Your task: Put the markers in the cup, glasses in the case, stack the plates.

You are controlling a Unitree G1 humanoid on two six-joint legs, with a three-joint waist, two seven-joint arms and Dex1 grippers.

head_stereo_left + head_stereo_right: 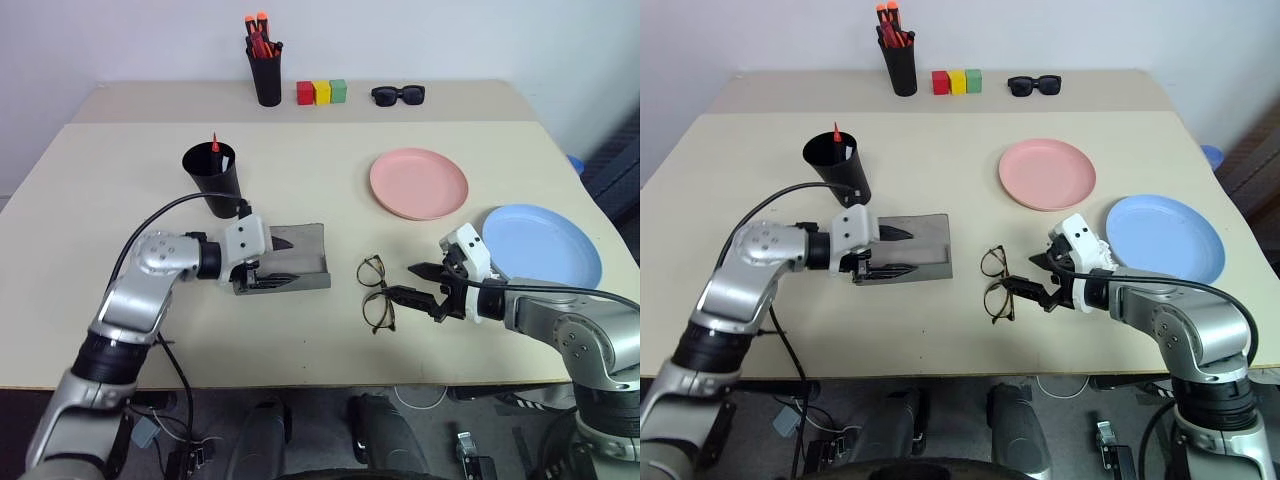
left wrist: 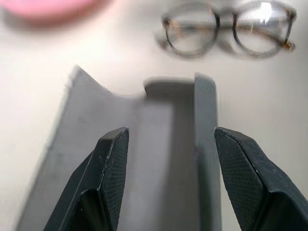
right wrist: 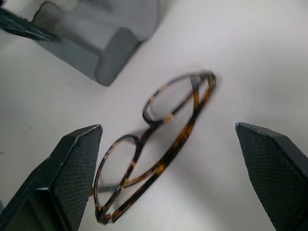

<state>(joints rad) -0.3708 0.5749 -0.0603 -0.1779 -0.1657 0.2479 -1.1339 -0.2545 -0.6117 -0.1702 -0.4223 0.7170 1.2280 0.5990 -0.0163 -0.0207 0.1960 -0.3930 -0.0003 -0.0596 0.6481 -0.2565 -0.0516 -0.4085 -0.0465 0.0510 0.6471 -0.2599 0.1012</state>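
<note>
Grey felt case (image 1: 290, 262) lies open on the table (image 1: 120, 180) with the left gripper (image 2: 168, 159) at its near end, jaws apart and holding nothing, while the glasses (image 1: 376, 292) lie folded just beside the case. Jaws wide, the right gripper (image 3: 168, 178) hangs over the frame (nothing held yet); it should close on the bridge, not a lens, lift level, then lower them into the case's trough

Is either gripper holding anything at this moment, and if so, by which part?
Nothing is held. The left gripper is open over the grey case, gripping no part of it. The right gripper is open beside the glasses, not touching them.
</note>
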